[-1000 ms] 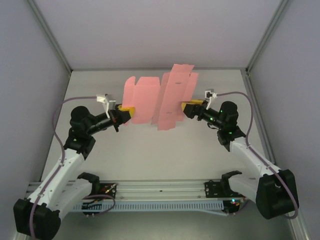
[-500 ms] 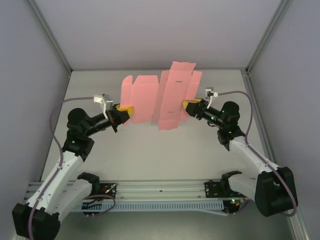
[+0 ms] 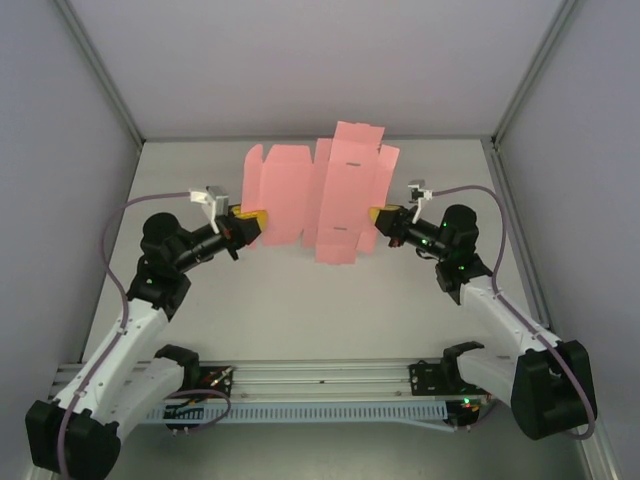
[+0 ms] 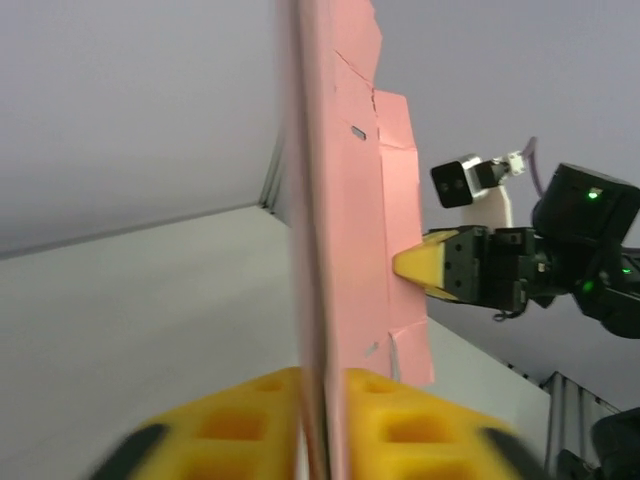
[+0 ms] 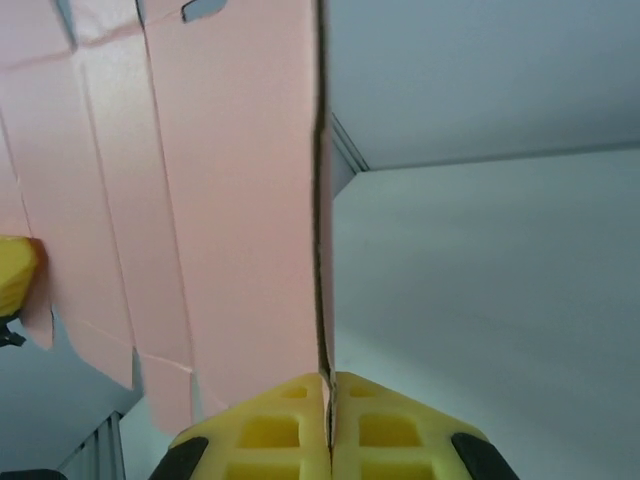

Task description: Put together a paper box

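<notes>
The left gripper (image 3: 250,220) and right gripper (image 3: 379,214), the left easing open and the right clamped tight on opposite side edges, held the flat paper box (image 3: 320,195) upright above the counter's (image 3: 300,300) far edge, probably leaving its flaps free for folding.

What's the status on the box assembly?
Left gripper opening on paper box, left edge. Right gripper shut on its right edge. Box unassembled, upright between them. Nothing in the way.
</notes>
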Robot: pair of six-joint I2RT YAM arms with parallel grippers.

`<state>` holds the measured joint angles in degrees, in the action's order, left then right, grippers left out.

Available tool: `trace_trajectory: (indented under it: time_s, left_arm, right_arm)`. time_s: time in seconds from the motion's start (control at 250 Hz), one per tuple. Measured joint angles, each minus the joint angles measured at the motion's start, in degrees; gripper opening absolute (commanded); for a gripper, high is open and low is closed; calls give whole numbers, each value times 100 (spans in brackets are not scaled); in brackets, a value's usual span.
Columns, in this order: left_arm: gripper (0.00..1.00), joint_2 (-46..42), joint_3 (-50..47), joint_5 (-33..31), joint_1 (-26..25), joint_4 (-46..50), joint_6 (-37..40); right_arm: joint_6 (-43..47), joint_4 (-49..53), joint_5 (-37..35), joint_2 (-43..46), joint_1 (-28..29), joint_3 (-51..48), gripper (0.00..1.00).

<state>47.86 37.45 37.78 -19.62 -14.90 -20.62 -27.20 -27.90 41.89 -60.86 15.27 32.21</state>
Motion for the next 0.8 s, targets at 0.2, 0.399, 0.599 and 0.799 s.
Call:
trace_trajectory:
  time_s: [0.2, 0.399, 0.599, 0.799]
  left_arm:
    - [100, 350, -4, -800, 0, 426, -11]
    - [100, 1091, -4, -1956, 0, 1156, -162]
    - [100, 1895, -2, -2787, 0, 1609, -317]
    - [100, 2063, -2, -3053, 0, 1759, -348]
  right_arm:
    - [289, 601, -330, -275, 125, -35, 0]
    - [376, 654, -872, -850, 402, -656, 0]
    - [796, 1266, -1416, -1565, 638, -461, 0]
    - [2004, 2750, -2793, -2013, 1318, 935, 0]
